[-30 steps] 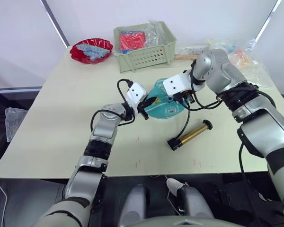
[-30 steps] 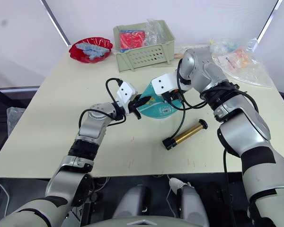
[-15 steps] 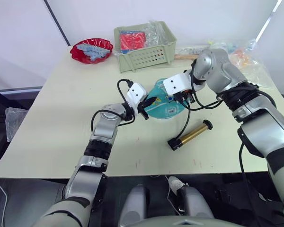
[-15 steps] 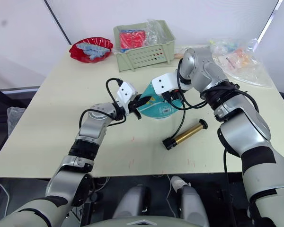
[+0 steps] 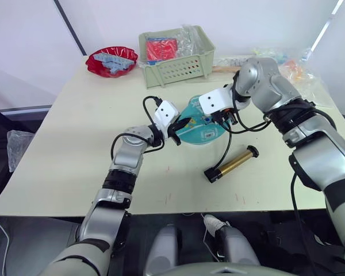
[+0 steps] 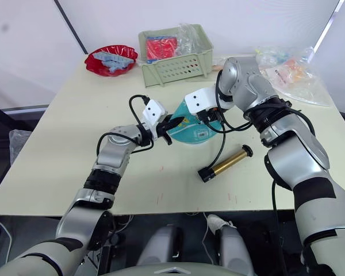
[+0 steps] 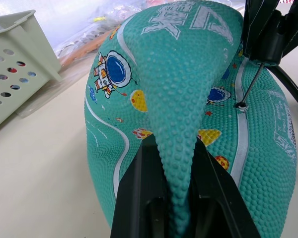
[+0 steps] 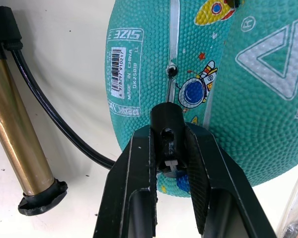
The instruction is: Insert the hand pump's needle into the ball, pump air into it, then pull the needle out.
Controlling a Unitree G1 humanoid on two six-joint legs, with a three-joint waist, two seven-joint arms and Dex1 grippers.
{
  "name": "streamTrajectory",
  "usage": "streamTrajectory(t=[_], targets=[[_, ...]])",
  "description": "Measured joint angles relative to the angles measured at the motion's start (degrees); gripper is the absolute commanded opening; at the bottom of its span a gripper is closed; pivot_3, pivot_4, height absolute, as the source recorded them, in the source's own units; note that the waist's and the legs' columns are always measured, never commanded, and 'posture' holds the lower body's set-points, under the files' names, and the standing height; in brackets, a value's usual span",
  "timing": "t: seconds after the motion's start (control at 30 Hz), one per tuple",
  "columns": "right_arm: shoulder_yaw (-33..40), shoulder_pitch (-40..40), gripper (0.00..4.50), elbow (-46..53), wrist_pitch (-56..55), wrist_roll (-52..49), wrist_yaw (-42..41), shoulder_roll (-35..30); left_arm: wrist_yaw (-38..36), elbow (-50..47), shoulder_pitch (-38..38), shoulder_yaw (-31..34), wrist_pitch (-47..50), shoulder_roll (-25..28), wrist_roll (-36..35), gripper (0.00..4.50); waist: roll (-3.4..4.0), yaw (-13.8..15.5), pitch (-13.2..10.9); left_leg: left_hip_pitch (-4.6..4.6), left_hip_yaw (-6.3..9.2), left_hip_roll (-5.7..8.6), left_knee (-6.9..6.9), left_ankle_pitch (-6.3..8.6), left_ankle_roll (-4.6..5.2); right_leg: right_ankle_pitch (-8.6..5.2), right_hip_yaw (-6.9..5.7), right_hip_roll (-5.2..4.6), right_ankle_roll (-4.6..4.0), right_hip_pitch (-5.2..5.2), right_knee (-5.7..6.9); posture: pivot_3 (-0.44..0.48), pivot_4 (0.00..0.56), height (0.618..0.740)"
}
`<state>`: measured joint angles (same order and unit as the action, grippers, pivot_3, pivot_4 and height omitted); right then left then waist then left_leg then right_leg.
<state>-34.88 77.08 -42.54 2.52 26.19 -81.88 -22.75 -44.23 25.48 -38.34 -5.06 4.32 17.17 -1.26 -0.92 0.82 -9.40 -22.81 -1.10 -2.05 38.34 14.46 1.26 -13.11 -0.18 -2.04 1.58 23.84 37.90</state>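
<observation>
Item: teal ball (image 5: 200,127), partly deflated, lying mid-desk (image 5: 75,144) between both arms

Left gripper (image 5: 175,130): jaws clenched on a raised fold of the ball's skin at its left side, forearm reaching in low from the left

Right gripper (image 8: 170,163): jaws clamped on the needle's black fitting, wrist bent down over the ball's top from the right

Needle (image 7: 250,87): thin pin slanting down, its tip at the valve hole (image 7: 242,105); long axis runs from the jaws straight toward the hole, so insertion looks like a push along that line

Hand pump (image 5: 230,164): lying flat on the desk near the ball's right, untouched; hose (image 5: 225,148) loops up to the fitting

Judgement: insertion stage; pumping not begun
</observation>
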Motion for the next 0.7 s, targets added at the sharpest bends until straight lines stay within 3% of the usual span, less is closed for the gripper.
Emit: streamTrajectory(t=[0.7], targets=[[0.2,0.9,0.3,1.2,2.2,-2.1,-0.5,-0.1,0.0,0.6,-0.5,0.0,0.0,-0.3,0.0,0.01,0.03,0.1,0.0,-0.03,0.02,0.02,0.0,0.0,0.0,0.0,-0.02,-0.02,0.0,0.0,-0.01,0.0,0.15,0.738]])
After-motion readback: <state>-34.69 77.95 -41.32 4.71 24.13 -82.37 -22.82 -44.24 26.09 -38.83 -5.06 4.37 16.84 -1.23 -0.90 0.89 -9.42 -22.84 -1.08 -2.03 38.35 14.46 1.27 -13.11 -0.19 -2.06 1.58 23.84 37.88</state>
